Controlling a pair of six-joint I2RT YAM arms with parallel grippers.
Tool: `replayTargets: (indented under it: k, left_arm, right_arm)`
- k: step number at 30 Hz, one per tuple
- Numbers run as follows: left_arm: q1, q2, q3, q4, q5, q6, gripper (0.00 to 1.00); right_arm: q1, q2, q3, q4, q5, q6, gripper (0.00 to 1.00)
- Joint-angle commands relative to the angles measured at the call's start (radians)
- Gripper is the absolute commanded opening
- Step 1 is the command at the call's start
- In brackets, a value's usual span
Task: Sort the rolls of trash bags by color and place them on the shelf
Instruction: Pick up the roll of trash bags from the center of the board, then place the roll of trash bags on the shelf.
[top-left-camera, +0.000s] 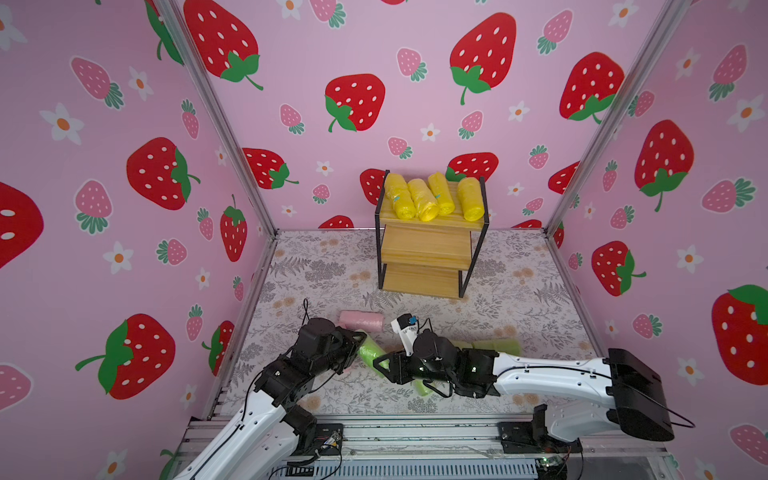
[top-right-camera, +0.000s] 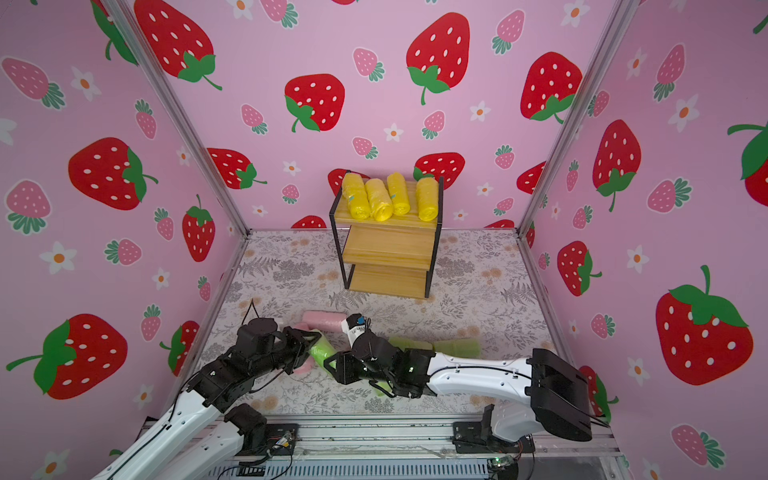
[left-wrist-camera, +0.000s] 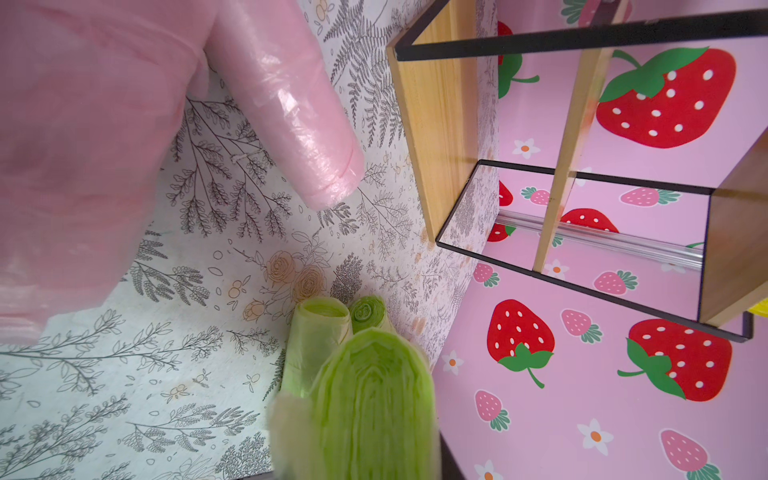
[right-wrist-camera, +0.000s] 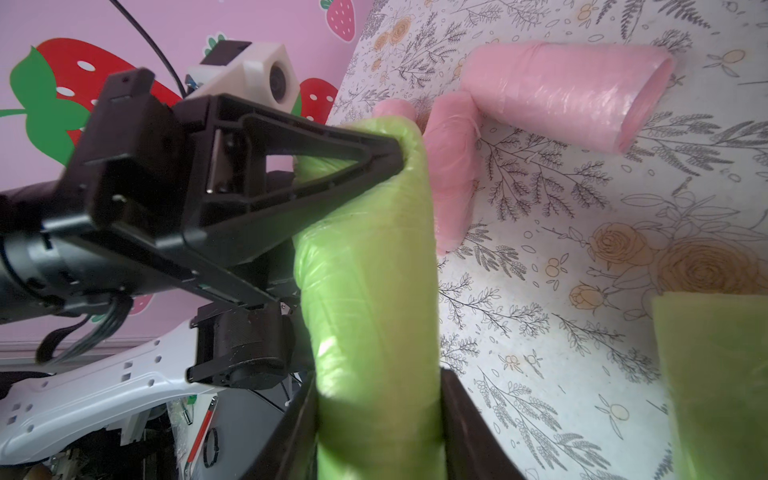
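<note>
Glossy crinkled green roll (right-wrist-camera: 370, 291), four yellow rolls (top-left-camera: 422, 201)

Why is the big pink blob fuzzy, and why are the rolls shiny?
Left wrist view: the big pale pink plastic blob sits too near the lens and blurs. Right wrist view: light glints white on the pale pink plastic roll and the light green plastic roll.
</note>
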Motion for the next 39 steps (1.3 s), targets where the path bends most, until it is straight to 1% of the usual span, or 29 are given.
replayTargets:
  k: [1, 4, 8, 12, 14, 18, 21, 23, 26, 28, 33, 36, 39]
  left_arm:
    - [-0.004, -0.021, 0.029, -0.005, 0.007, -0.018, 0.64]
    - [-0.005, -0.051, 0.056, -0.075, -0.016, 0.002, 0.76]
    - [-0.005, -0.138, 0.117, -0.232, -0.155, 0.038, 0.81]
    - [-0.004, -0.252, 0.144, -0.314, -0.251, 0.063, 0.83]
    - [-0.004, -0.299, 0.139, -0.327, -0.279, 0.069, 0.83]
    - [-0.003, -0.377, 0.099, -0.310, -0.298, 0.093, 0.81]
    - [-0.004, -0.418, 0.073, -0.308, -0.304, 0.101, 0.80]
    - [-0.004, -0.434, 0.065, -0.307, -0.306, 0.111, 0.79]
    - [-0.004, -0.441, 0.067, -0.313, -0.305, 0.124, 0.78]
    - [-0.004, -0.438, 0.066, -0.319, -0.296, 0.126, 0.77]
    - [-0.004, -0.441, 0.061, -0.333, -0.268, 0.145, 0.76]
    - [-0.004, -0.450, 0.066, -0.353, -0.262, 0.161, 0.75]
    - [-0.005, -0.462, 0.067, -0.372, -0.260, 0.177, 0.75]
  right_arm:
    - [-0.009, -0.026, -0.043, 0.099, 0.021, 0.076, 0.00]
    - [-0.017, -0.043, -0.085, 0.154, 0.055, 0.128, 0.00]
    - [-0.059, -0.043, -0.108, 0.224, 0.077, 0.177, 0.00]
    - [-0.080, -0.060, -0.118, 0.228, 0.137, 0.233, 0.00]
    - [-0.100, -0.071, -0.117, 0.233, 0.138, 0.255, 0.00]
    - [-0.147, -0.089, -0.074, 0.203, 0.173, 0.267, 0.00]
    - [-0.184, -0.108, -0.065, 0.259, 0.255, 0.305, 0.00]
    - [-0.222, -0.098, -0.042, 0.306, 0.276, 0.327, 0.00]
    - [-0.304, -0.039, 0.057, 0.307, 0.219, 0.346, 0.00]
    - [-0.344, 0.012, 0.109, 0.337, 0.208, 0.361, 0.00]
    - [-0.412, 0.150, 0.188, 0.495, 0.231, 0.422, 0.00]
    - [-0.451, 0.231, 0.250, 0.530, 0.220, 0.467, 0.00]
    - [-0.485, 0.307, 0.321, 0.527, 0.196, 0.491, 0.00]
